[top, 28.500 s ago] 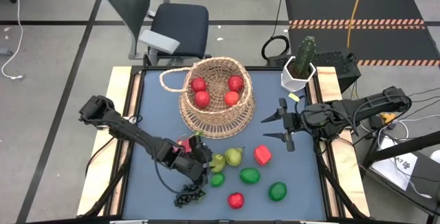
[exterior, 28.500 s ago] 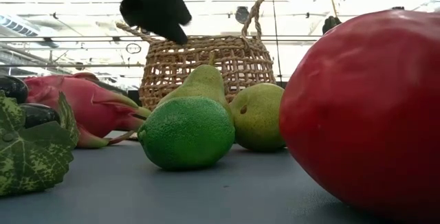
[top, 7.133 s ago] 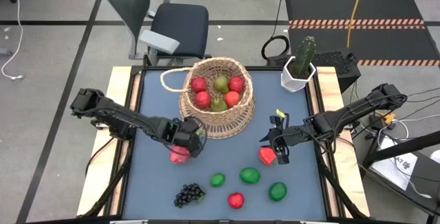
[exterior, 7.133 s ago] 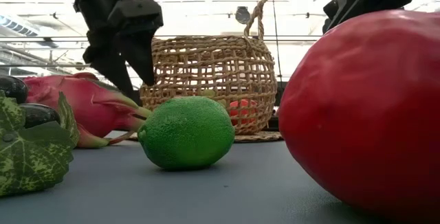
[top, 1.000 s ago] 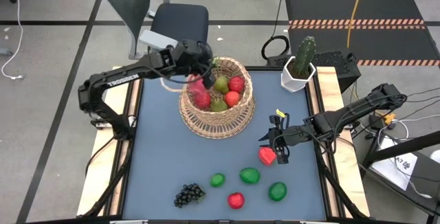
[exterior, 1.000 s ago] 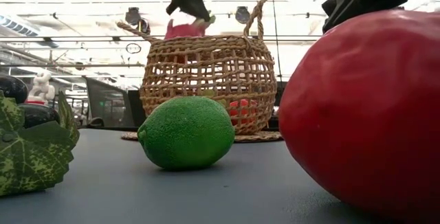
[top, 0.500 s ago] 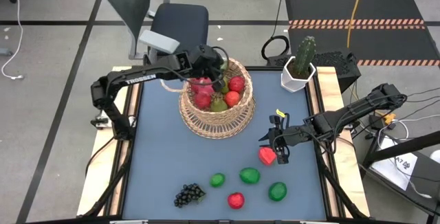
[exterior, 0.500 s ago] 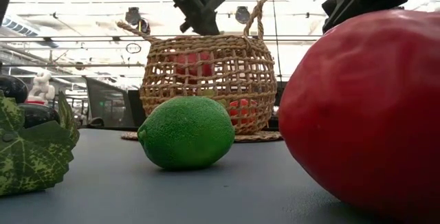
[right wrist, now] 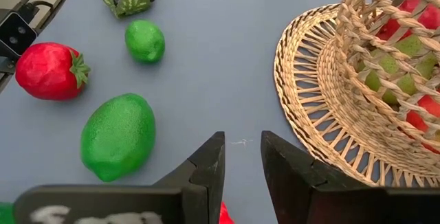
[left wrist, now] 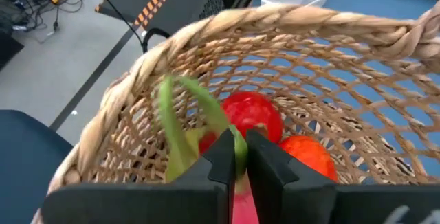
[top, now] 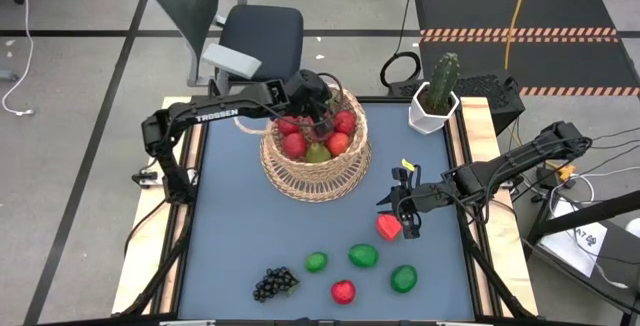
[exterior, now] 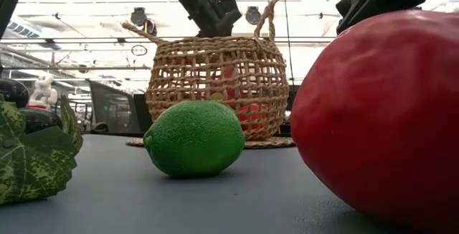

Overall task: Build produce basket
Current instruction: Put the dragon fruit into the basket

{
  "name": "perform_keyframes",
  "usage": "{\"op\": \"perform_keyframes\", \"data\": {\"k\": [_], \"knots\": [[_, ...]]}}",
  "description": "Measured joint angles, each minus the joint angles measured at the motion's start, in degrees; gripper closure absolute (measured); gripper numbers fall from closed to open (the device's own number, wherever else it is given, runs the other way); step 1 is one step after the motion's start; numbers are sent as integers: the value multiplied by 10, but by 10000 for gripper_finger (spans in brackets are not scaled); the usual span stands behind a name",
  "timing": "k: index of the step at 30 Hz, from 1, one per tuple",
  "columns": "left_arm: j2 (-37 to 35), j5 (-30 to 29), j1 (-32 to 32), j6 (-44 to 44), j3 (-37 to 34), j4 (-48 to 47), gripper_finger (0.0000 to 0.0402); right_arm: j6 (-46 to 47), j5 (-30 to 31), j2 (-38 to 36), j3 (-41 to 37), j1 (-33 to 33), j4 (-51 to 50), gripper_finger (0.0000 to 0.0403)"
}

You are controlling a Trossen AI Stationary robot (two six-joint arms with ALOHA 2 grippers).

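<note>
**Over the basket's mouth, the left claw has the dragon fruit**

Upper centre of the high view, the left claw [top: 318, 116] hangs right over the open basket [top: 300, 171], fingers nearly closed on the green leaf tips of the pink dragon fruit [left wrist: 242, 207], which sits just below them inside the wicker rim. Red apples [top: 294, 145] and a green pear [top: 318, 153] are in there too, packed close!

Right of centre, the right claw [top: 405, 211] waits well above the blue counter [top: 230, 226], fingers a narrow gap apart and gripping nothing, a red fruit [top: 388, 227] just beside it.

Lower down the counter, more produce lies loose: a small lime [top: 316, 262], a larger green fruit [top: 363, 256], another green one [top: 403, 279], a red round one [top: 343, 291], and the dark grape bunch [top: 274, 285] towards the lower left. A white pot with a cactus [top: 435, 101] stands at the counter's upper right corner.
</note>
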Motion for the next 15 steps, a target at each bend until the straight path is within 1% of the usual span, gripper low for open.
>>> {"op": "perform_keyframes", "data": {"k": [5, 15], "knots": [[0, -1, 0, -3, 0, -7, 367, 0, 0, 0, 0, 0, 0, 312], [0, -2, 0, -31, 0, -77, 366, 0, 0, 0, 0, 0, 0, 312]]}}
